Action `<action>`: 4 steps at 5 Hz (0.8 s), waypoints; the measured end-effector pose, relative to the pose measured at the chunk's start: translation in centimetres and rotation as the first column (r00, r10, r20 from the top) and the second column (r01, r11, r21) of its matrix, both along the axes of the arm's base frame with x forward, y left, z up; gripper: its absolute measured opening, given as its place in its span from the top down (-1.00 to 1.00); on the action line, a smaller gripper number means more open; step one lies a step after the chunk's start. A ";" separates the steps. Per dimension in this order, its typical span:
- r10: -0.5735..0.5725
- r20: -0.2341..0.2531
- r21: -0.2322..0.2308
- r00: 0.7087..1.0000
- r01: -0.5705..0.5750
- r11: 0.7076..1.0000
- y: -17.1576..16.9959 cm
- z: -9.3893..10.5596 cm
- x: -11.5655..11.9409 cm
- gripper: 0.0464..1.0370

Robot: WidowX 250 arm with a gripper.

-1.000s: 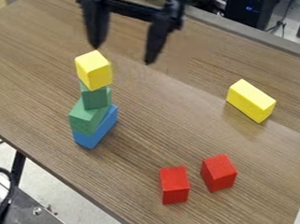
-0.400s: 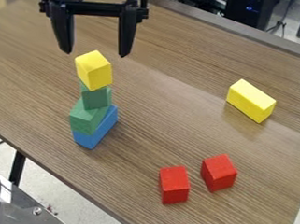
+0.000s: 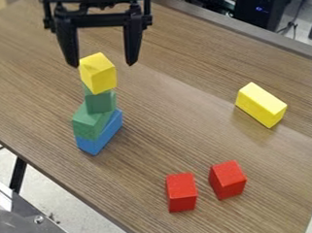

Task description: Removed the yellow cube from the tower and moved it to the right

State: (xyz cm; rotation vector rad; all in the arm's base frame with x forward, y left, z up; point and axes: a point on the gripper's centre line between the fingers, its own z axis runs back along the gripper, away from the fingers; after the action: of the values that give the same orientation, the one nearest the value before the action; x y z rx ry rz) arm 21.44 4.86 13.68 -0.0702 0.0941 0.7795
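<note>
- At right, a long yellow block (image 3: 261,105) is being supported by the wooden table (image 3: 184,117).
- At lower centre, two red blocks (image 3: 181,192) are being shown near each other, apart.
- At left, the yellow cube (image 3: 99,74) is being held up by a small green block (image 3: 100,101), a wider green block (image 3: 88,123) and a blue block (image 3: 93,145).
- At upper left, the gripper (image 3: 101,65) is being held spread, fingertips near the cube's top; contact cannot be judged.

Wood-grain table (image 3: 179,137) directly bore: blue block (image 3: 94,145), eight o'clock; yellow block (image 3: 258,106), three o'clock; red blocks (image 3: 228,180), five and six o'clock
</note>
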 end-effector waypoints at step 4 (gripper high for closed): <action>0.156 -0.068 -0.037 0.985 -0.159 0.987 0.9 -2.7 1.5 -0.07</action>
State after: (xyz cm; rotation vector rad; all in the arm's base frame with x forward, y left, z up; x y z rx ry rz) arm 22.97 5.75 10.99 -0.0934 0.1679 0.9386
